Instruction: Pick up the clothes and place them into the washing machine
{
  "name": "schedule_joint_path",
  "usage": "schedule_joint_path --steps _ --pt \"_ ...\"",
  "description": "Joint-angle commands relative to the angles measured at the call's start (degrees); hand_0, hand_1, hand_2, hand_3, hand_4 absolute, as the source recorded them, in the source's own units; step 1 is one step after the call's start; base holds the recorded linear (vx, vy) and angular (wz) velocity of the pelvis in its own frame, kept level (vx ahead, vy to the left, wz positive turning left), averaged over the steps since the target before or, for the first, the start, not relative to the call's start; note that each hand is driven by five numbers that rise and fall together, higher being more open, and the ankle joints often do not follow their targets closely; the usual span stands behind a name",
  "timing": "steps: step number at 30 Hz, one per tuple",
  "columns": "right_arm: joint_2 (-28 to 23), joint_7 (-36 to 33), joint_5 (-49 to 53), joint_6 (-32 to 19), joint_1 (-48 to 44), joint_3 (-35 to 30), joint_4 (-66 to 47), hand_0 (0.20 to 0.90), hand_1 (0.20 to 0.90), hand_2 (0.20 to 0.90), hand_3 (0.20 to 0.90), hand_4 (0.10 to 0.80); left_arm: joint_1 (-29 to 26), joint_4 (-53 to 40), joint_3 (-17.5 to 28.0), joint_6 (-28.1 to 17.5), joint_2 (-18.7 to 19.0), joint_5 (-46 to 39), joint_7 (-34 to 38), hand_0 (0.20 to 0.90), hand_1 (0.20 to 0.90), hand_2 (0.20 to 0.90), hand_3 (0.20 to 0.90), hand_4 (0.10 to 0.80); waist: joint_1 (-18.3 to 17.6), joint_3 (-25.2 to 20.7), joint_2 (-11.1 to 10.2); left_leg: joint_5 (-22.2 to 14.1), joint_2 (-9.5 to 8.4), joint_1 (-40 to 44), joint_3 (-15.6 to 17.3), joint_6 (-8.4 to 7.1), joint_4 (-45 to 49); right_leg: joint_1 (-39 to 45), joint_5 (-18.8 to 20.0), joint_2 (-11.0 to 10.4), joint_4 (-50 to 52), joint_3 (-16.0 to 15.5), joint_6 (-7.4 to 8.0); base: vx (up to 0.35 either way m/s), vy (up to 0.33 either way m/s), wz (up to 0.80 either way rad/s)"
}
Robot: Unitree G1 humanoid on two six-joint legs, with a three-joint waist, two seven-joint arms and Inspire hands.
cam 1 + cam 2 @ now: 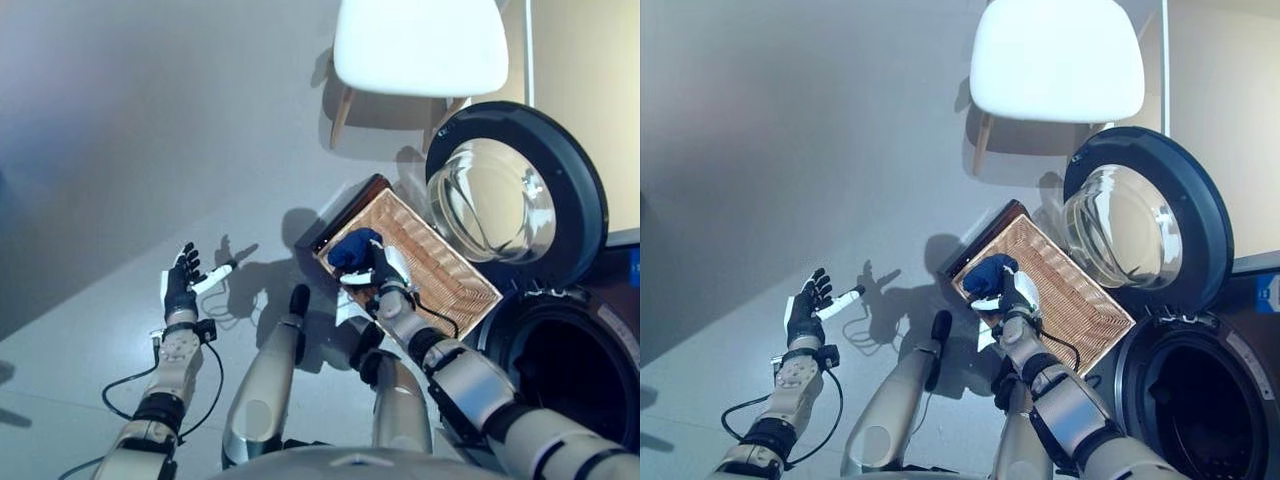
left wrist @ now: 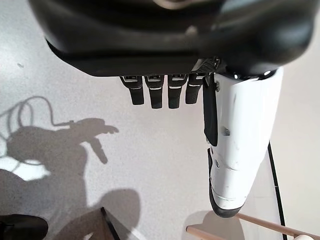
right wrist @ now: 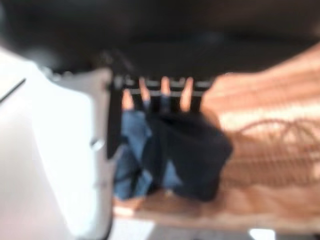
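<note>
Grey floor (image 1: 120, 120) takes up everything left of the wicker basket (image 1: 440, 265), and over it, well apart from the basket, the left hand (image 1: 181, 287) hangs with fingers straight and spread, holding nothing; its own wrist view shows mostly floor past the fingertips. At the basket's near-left corner lies the blue clothing (image 1: 354, 248), bunched into a dark lump on the weave. The right hand (image 1: 382, 268) sits right on it from the robot's side, and in the right wrist view its fingers reach down into the folds with the white-covered thumb alongside; that view is too soft to say whether the cloth is truly pinched or only touched. The basket's long axis runs from that corner away to the right, toward the washing machine (image 1: 575, 360), whose round door (image 1: 515, 195) stands swung open just beyond the basket's far side and whose dark drum opening lies to the basket's right, close by. The right hand is plainly the nearer one, so the carry looks like a short lift and swing rightward across the basket into the drum.
</note>
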Motion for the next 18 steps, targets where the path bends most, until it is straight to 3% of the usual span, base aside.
schedule_joint_path --steps 1,8,9,10,11,12,18 --pt "-1.4 -2.5 -0.1 -1.7 -2.6 0.2 0.1 0.9 0.9 0.9 0.9 0.8 -0.3 -5.3 -1.3 -4.0 3.0 -0.6 1.8 0.9 0.9 0.9 0.9 0.8 2.1 -1.1 1.4 -5.2 -2.17 -2.8 1.9 -1.68 3.0 -2.8 6.8 0.5 -1.1 2.9 -1.43 -0.022 0.016 0.15" --pt "-2.5 -3.0 0.2 -1.5 -3.6 -0.7 0.7 0.9 0.9 0.9 0.9 0.8 -0.5 -5.9 -1.8 -4.0 2.8 -0.8 1.7 0.9 0.9 0.9 0.9 0.8 2.3 -0.8 2.2 -5.7 -2.85 -4.8 1.6 -1.48 5.0 -5.0 5.8 -0.3 2.1 2.9 -1.67 0.0 0.023 0.09" --pt "-2.6 -2.8 0.1 -1.4 -3.6 -0.6 0.8 0.84 0.84 0.84 0.84 0.757 -0.4 -6.2 -1.9 -3.9 2.8 -0.5 1.7 0.9 0.9 0.9 0.9 0.8 2.3 -0.8 2.3 -5.8 -2.92 -5.0 1.6 -1.44 5.1 -5.1 5.7 -0.4 2.3 2.9 -1.72 0.009 0.022 0.07" --pt "-2.6 -2.8 0.1 -1.4 -3.6 -0.6 0.8 0.59 0.59 0.59 0.59 0.578 -0.4 -6.2 -1.9 -3.9 2.8 -0.5 1.7 0.9 0.9 0.9 0.9 0.8 2.3 -0.9 2.3 -5.8 -2.92 -5.0 1.6 -1.44 5.1 -5.1 5.7 -0.4 2.3 2.9 -1.72 0.0 0.0 0.0" --pt "-2.5 -2.8 -0.2 -1.2 -4.0 -0.4 0.9 0.422 0.422 0.422 0.422 0.459 0.0 -6.9 -1.8 -3.8 2.8 -0.3 1.6 0.9 0.9 0.9 0.9 0.8 2.3 -1.1 2.4 -5.8 -2.92 -5.0 1.6 -1.43 4.8 -5.3 5.6 -0.3 2.3 2.9 -1.78 0.0 0.0 0.0" --pt "-2.5 -2.8 -0.2 -1.2 -4.0 -0.4 0.9 0.2 0.2 0.2 0.2 0.3 0.0 -6.9 -1.7 -3.7 2.8 -0.3 1.6 0.9 0.9 0.9 0.9 0.8 2.3 -1.1 2.4 -5.8 -2.92 -5.0 1.6 -1.43 4.8 -5.3 5.6 -0.3 2.3 2.9 -1.78 0.01 0.03 -0.04" --pt "-2.2 -2.5 -0.7 -1.1 -4.5 -0.2 1.6 0.2 0.2 0.2 0.2 0.3 0.6 -7.7 -1.2 -4.0 2.6 -0.5 1.4 0.9 0.9 0.9 0.9 0.8 2.3 -1.1 2.3 -5.8 -2.77 -4.6 1.8 -1.34 4.4 -5.3 5.6 -0.2 1.9 3.1 -1.82 0.004 0.016 -0.05"
